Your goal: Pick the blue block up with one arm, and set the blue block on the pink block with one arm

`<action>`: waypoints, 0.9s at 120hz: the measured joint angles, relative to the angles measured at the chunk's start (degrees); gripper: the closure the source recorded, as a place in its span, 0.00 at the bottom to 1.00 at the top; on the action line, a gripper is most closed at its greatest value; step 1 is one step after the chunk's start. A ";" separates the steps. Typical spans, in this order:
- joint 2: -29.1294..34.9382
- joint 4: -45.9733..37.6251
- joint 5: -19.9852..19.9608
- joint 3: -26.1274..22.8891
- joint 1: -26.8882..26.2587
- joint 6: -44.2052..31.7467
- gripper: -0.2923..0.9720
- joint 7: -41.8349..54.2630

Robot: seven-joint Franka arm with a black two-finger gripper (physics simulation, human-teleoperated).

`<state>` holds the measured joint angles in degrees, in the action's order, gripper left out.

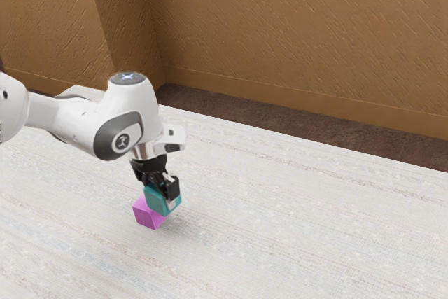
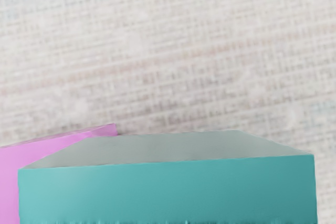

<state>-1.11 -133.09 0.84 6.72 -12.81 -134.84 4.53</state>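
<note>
The blue block (image 1: 159,202), teal in colour, is between my black fingers, and my gripper (image 1: 163,195) is shut on it. It sits just above and slightly toward the exterior view's right of the pink block (image 1: 146,214), which rests on the table. I cannot tell whether the two blocks touch. In the wrist view the blue block (image 2: 168,187) looms large right under my hand, with a corner of the pink block (image 2: 31,156) peeking out beside and below it.
The pale woven tabletop (image 1: 294,215) stretches wide around the blocks. Brown walls (image 1: 294,26) and a dark floor strip (image 1: 315,124) lie beyond the table's far edge.
</note>
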 joint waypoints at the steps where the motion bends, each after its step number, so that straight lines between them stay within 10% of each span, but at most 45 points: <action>1: -0.04 -0.03 0.00 -0.01 0.07 -0.05 0.49 -0.02; 69: -0.42 0.34 -0.07 -3.95 19.52 -2.98 0.49 -0.70; 108: -0.89 0.24 0.13 -4.01 15.94 -4.24 0.49 -0.95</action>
<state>-2.00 -132.85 0.97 2.71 3.13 -139.08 3.58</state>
